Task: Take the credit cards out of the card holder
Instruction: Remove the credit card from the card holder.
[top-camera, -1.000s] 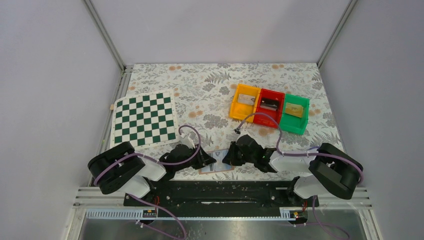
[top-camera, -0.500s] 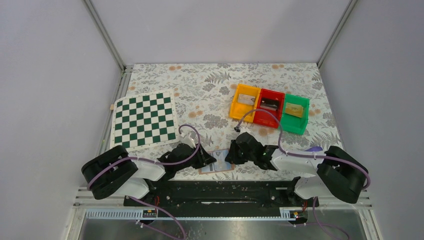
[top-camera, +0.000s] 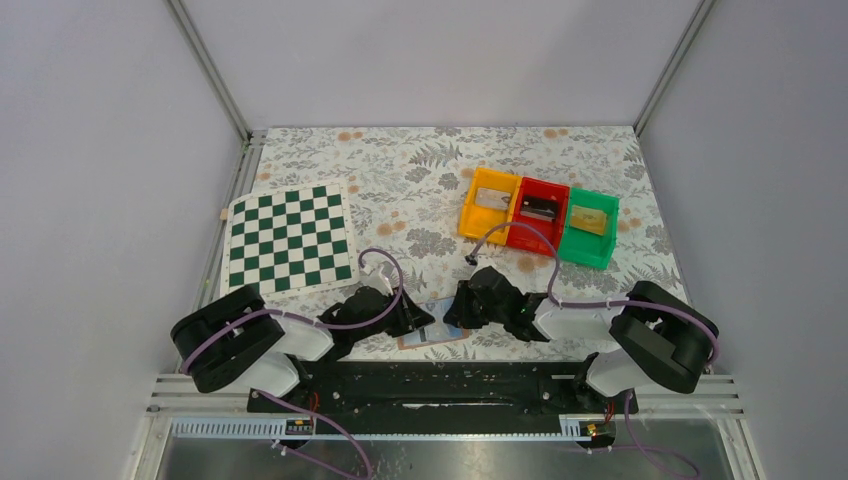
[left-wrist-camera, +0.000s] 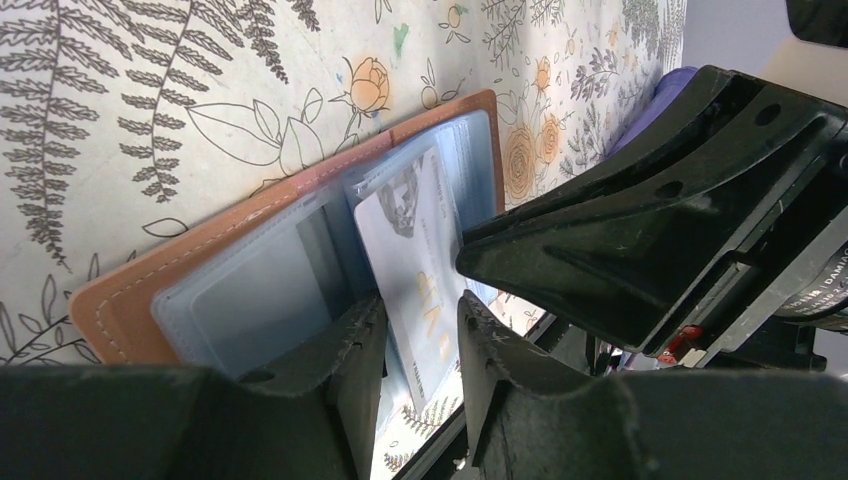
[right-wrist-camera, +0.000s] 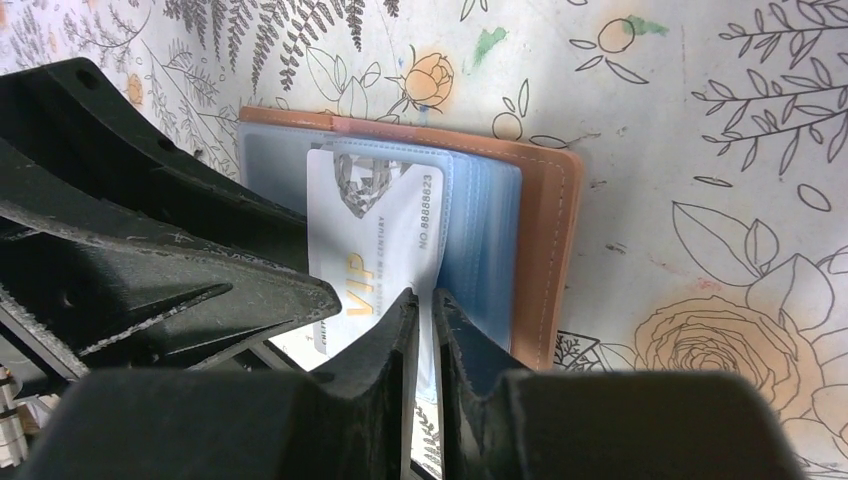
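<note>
The right gripper has its matte black jaws drawn almost together. Only a sliver is left between them, at the 6 o'clock end of a glossy whitish credit card printed VIP; whether they bite it I cannot tell. The left gripper stands narrowly apart over the same card. The card pokes from clear bluish plastic sleeves in the card holder, a piece of tan stitched leather lying open at 6 o'clock on the floral-print counter.
</note>
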